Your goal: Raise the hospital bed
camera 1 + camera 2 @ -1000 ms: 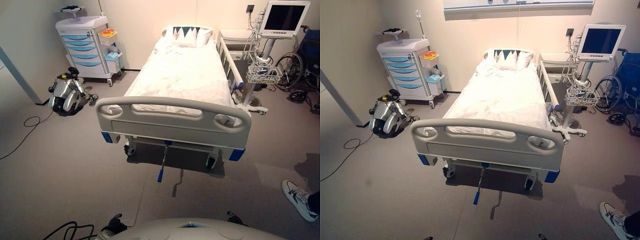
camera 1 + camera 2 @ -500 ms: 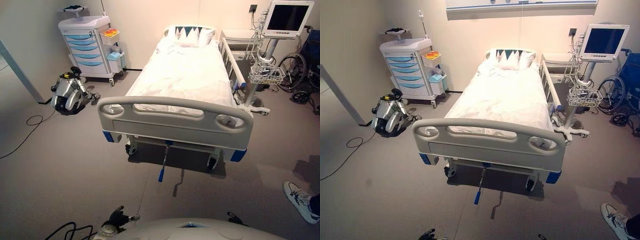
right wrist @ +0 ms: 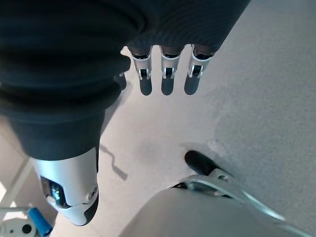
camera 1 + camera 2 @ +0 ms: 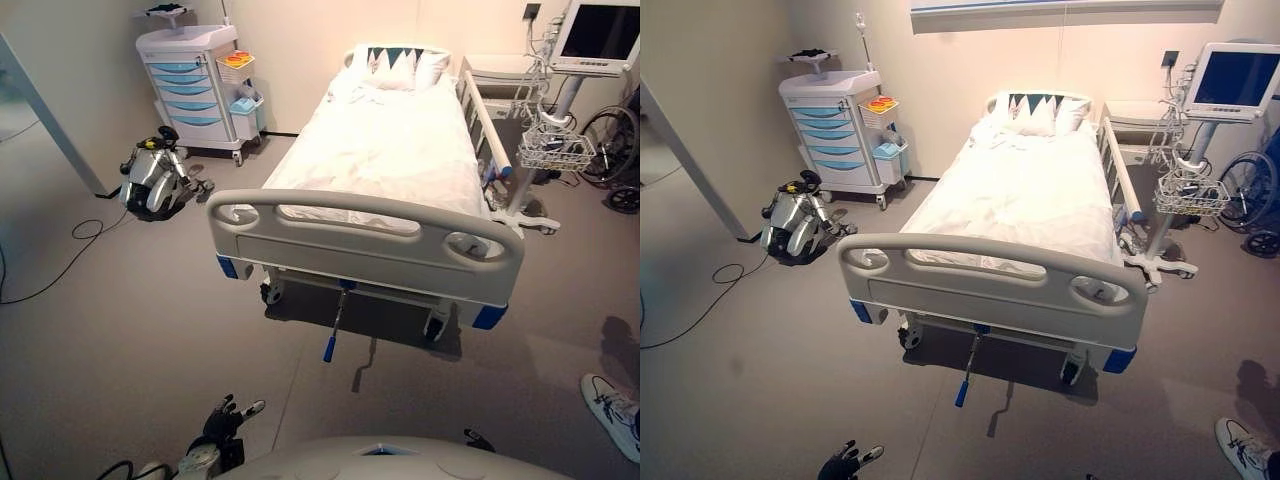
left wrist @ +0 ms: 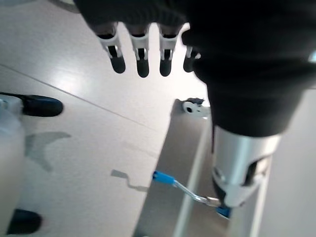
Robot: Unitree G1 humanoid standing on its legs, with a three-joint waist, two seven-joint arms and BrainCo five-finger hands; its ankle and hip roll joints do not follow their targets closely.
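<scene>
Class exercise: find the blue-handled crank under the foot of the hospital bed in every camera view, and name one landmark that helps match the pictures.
Left eye view: crank low centre, below the footboard.
Right eye view: crank, low centre.
Left wrist view: crank, past the left hand.
Right wrist view: a blue grip at the corner, uncertain.
Shared landmark: footboard.

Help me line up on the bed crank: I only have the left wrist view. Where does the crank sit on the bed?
Observer: The crank hangs under the middle of the footboard, with its blue grip lowest and angled toward the robot.
Operator: Anything nearby to watch for?
Observer: A person's shoe is on the floor to the right, out past the bed's foot corner.
Operator: What is the right hand doing?
Observer: The right hand hangs over bare floor with its fingers straight, holding nothing.
</scene>
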